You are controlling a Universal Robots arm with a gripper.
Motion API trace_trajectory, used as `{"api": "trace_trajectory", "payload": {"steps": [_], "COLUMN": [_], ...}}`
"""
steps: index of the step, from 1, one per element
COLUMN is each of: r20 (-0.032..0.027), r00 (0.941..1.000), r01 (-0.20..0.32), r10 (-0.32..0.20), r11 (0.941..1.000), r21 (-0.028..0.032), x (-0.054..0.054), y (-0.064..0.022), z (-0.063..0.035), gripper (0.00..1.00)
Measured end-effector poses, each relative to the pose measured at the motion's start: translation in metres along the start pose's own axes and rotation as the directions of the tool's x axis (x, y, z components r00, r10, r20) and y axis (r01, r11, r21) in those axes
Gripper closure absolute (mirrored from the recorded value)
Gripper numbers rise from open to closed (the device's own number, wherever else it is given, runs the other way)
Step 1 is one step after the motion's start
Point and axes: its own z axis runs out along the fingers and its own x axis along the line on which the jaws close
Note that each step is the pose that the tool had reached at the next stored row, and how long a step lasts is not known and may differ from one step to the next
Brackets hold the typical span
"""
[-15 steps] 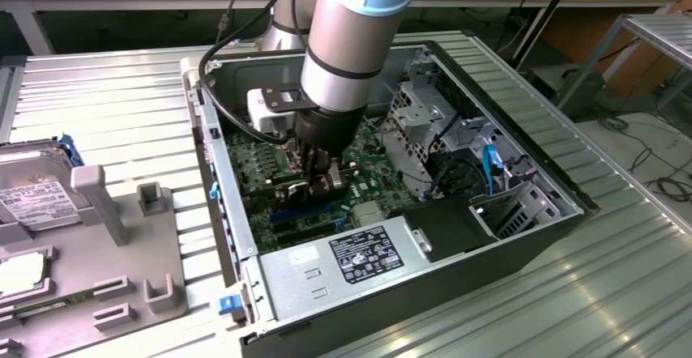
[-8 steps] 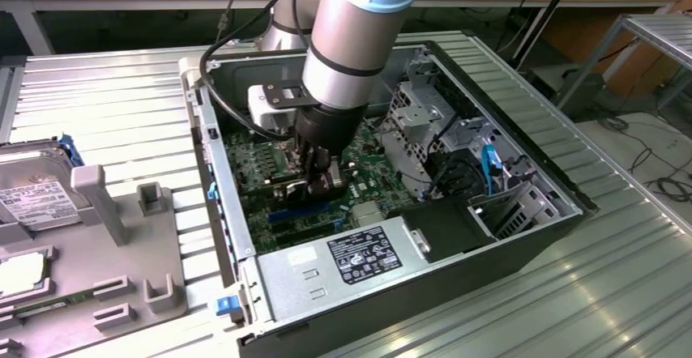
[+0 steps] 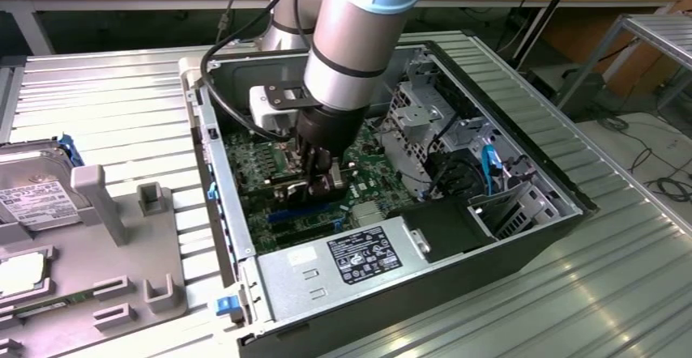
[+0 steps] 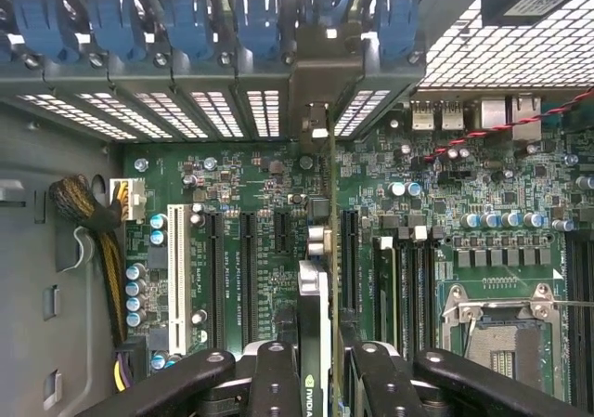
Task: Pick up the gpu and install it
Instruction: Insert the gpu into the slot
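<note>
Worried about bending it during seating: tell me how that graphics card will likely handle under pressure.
The graphics card looks like a thin flat board held on edge in the hand, so probably stiff along its length but fragile sideways. Standing narrow over the motherboard, it may tip if pushed unevenly.

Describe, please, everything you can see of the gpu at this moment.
The gpu stands on edge between the fingers of the gripper, held over the green motherboard inside the open computer case. The wrist view shows its thin edge: a dark card with a small logo near the fingers and a silver metal bracket reaching the rear slot openings. Whether it sits in a slot I cannot tell.
</note>
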Motion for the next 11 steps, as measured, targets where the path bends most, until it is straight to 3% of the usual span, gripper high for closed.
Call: {"api": "trace_trajectory", "payload": {"steps": [11], "r20": [0.0000], "r00": [1.0000], "r01": [0.000], "r10": [0.000], "r11": [1.0000], "r21": [0.0003], "x": [0.0001], "y": [-0.0004], "z": [0.0045], "gripper": [0.73]}}
